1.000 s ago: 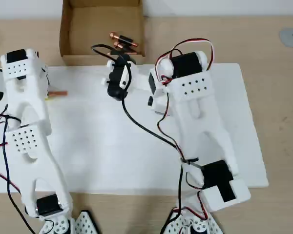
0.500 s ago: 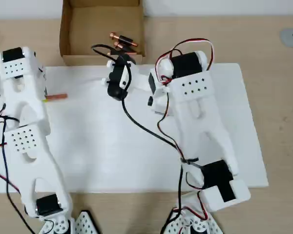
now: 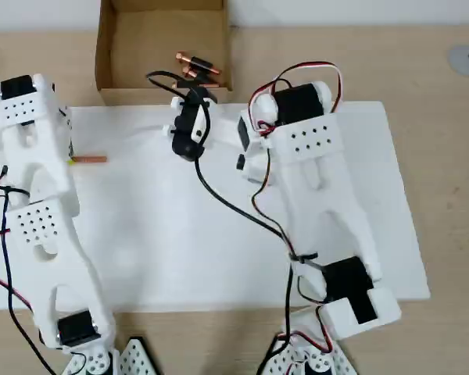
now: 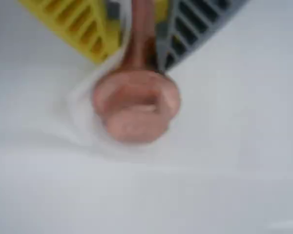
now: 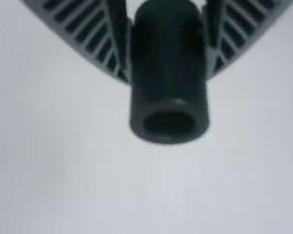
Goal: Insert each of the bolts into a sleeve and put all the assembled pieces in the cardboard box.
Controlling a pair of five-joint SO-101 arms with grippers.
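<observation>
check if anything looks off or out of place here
Nothing stands out. The left gripper is shut on a copper bolt and the right gripper on a black sleeve, both over the white mat. The assembled pieces lie inside the cardboard box, by its wall.

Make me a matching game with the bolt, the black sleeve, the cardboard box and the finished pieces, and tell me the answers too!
Things
1. copper bolt
2. black sleeve
3. cardboard box
4. assembled pieces

Places
A. inside the cardboard box
B. held in the left gripper
C. on the wooden table, just past the far edge of the white mat
D. held in the right gripper

Pairs: 1-B, 2-D, 3-C, 4-A
</observation>
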